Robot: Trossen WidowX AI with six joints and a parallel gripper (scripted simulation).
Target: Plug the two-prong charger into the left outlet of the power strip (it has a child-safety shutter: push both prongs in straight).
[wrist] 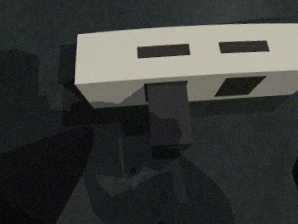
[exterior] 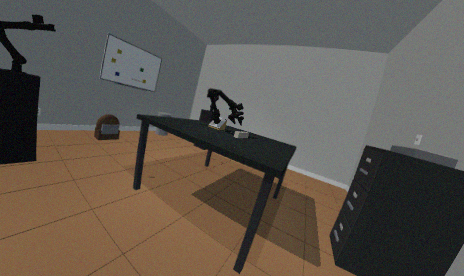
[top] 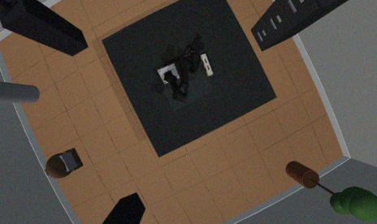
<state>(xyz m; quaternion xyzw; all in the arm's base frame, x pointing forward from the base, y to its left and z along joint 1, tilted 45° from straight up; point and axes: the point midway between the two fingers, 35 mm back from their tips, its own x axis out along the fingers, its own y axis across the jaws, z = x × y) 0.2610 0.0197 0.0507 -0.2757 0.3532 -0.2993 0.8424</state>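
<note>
The cream power strip (top: 209, 71) (exterior: 241, 135) (wrist: 110, 60) lies on the dark table (top: 240, 86) (exterior: 175, 128). In the wrist view its side face shows a dark right outlet (wrist: 240, 86). The dark grey charger (wrist: 170, 117) stands against that face at the left outlet, its body sticking out towards the camera. Its prongs are not visible, and I cannot tell whether it is seated fully. My gripper (exterior: 236, 122) (wrist: 195, 150) is open and empty above the table, on the charger's side of the strip, with its fingers wide apart. The charger is too small to make out in the top and exterior views.
The arm's base stands by a pale plate (top: 162, 71) on the table. Two dark slots mark the strip's top face. Shadows darken the table around the charger in the wrist view. A dark cabinet (top: 280, 25) (exterior: 395, 211) stands on the floor beyond the table.
</note>
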